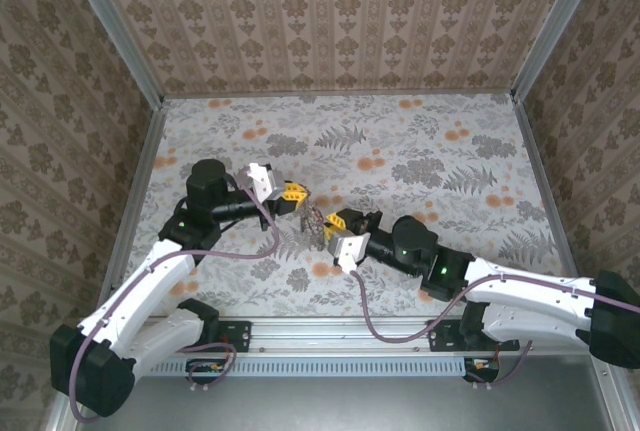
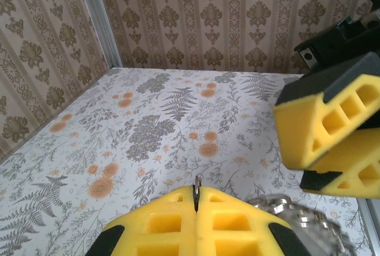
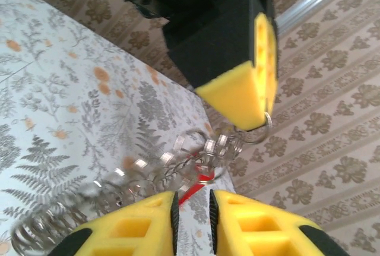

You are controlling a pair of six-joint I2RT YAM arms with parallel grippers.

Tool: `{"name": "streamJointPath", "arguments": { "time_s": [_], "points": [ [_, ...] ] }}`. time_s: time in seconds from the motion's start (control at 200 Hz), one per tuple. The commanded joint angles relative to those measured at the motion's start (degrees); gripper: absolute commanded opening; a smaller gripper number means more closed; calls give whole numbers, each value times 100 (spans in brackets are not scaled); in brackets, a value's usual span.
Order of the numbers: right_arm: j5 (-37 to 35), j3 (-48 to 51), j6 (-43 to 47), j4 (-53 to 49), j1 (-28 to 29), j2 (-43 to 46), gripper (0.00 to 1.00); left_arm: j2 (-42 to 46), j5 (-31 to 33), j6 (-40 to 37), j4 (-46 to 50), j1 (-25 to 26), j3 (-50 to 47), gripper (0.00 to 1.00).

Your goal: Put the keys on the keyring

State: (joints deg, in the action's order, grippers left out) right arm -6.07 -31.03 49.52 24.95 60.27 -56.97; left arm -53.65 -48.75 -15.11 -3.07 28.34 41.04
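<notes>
The silvery coiled keyring [image 1: 313, 221] hangs between both grippers above the table's middle. My left gripper [image 1: 296, 194] is shut on a thin wire loop [image 2: 196, 186] of the keyring, which pokes out between its yellow pads. The beaded rim [image 2: 297, 215] shows just to the right of those pads. In the right wrist view the coiled keyring [image 3: 148, 176] stretches from the left gripper [image 3: 261, 116] down towards my right gripper [image 3: 193, 208]. A red-headed key [image 3: 196, 189] shows behind the coils, beyond the right gripper's fingertips. The right gripper [image 1: 335, 228] sits close against the ring.
The floral table [image 1: 420, 151] is walled by patterned panels, with metal rails [image 1: 140, 71] at the left and right back corners. The two grippers nearly touch; the right gripper's fingers [image 2: 332, 125] loom at the right of the left wrist view.
</notes>
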Motion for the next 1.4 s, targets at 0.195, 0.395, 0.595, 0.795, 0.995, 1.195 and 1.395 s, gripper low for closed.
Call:
{"name": "streamJointPath", "arguments": {
  "time_s": [0.195, 0.395, 0.595, 0.795, 0.995, 1.195, 1.395],
  "points": [
    [283, 179, -65, 239, -26, -121, 30, -23, -78, 148, -158, 48, 318, 0],
    [267, 178, -95, 349, -57, -172, 34, -23, -65, 147, -93, 58, 371, 0],
    [258, 207, -199, 957, -51, -462, 34, -23, -62, 191, -126, 67, 354, 0],
    [138, 289, 71, 1793, -50, -834, 41, -42, -64, 229, -125, 75, 395, 0],
    [9, 241, 515, 2161, -94, -1042, 39, -93, -91, 299, -138, 84, 439, 0],
    [121, 279, 741, 2497, -103, -1189, 34, -108, -73, 305, -134, 84, 455, 0],
    [185, 360, 771, 2455, -94, -1016, 35, -106, -63, 323, -117, 84, 462, 0]
  ]
}}
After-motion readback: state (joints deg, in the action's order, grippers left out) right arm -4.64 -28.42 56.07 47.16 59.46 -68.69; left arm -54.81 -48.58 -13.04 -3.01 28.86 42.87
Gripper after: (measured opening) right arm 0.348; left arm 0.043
